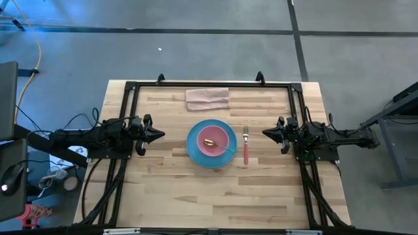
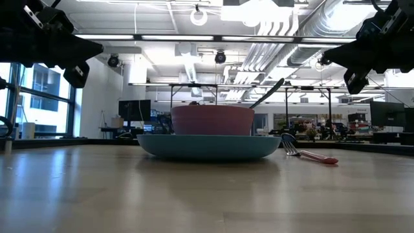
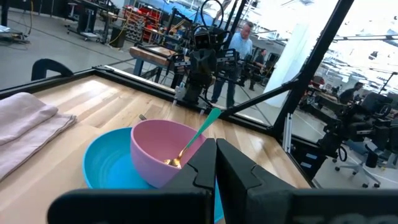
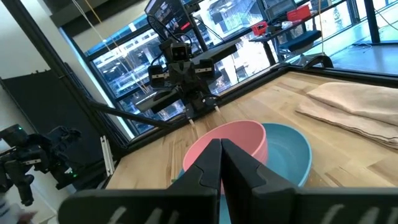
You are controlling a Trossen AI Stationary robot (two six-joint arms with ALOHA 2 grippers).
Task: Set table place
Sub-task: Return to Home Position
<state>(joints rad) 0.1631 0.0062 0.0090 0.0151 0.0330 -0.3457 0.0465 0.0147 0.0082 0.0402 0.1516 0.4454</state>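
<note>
A light-blue plate [image 1: 194,153] rests on the wooden table [image 1: 163,196] near its middle. A pink bowl [image 1: 217,138] stands in the plate. A gold spoon [image 1: 210,143] lies in the bowl, its green handle [image 1: 229,149] leaning on the bowl's rim. A fork with a pink handle [image 1: 245,146] lies flat on the table right of the plate. My left gripper [image 1: 160,135] is shut and empty, above the table left of the plate. My right gripper [image 1: 266,132] is shut and empty, right of the fork.
A folded pinkish-beige cloth [image 1: 208,99] lies on the table behind the plate, near the far edge. A black rail frame [image 1: 209,85] runs around the tabletop. People stand in the room beyond the table in the left wrist view [image 3: 241,38].
</note>
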